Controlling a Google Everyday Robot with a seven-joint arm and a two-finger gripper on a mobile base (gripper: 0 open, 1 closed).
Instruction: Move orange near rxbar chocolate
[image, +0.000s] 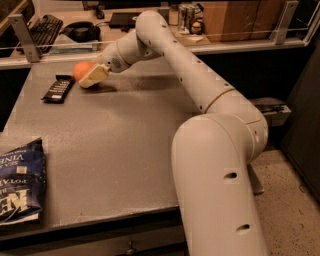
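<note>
Dim light, soft shadow beside jaws on orange (81, 70)

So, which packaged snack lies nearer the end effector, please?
The black rxbar chocolate, beside the end effector releasing the orange near the far edge; not the distant blue chip bag.

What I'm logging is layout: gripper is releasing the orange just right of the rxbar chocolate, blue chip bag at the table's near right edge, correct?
No: the camera view shows the blue chip bag at the near left edge of the table. The gripper is releasing the orange just right of the rxbar chocolate.
</note>
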